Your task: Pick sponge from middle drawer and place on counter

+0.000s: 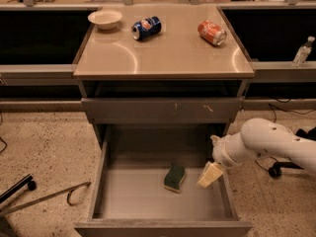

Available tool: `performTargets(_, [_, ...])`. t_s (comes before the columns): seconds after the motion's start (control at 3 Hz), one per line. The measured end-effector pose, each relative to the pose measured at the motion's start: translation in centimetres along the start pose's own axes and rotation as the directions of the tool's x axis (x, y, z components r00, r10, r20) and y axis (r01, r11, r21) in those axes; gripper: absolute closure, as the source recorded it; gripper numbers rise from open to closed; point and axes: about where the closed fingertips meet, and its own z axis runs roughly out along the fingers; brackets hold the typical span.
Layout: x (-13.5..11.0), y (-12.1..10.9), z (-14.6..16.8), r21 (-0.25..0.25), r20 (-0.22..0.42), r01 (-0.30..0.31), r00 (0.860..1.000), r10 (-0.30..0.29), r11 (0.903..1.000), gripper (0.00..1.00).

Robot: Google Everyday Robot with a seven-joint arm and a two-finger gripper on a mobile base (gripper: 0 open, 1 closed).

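The sponge (174,177), dark green on top with a yellow layer below, lies on the floor of the open middle drawer (148,204), right of centre. My gripper (210,175), with cream fingers, hangs from the white arm (266,144) inside the drawer near its right wall, a little to the right of the sponge and apart from it. The glossy tan counter (168,53) tops the cabinet above.
On the counter lie a white bowl (105,19) at the back left, a blue can (146,27) on its side and a red can (212,32) on its side. A closed drawer front (158,110) sits above the open drawer. A water bottle (302,51) stands on the right ledge.
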Motion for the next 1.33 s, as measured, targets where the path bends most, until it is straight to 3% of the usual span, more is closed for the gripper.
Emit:
performTargets(0.67, [-0.1,0.8,1.8,-0.026,0.005,0.009,1.000,-0.009,0.9996,0.00])
performTargets(1.33, [-2.5,3.8,12.5,-0.112,0.040,0.082,0.996,-0.078,0.9903,0.00])
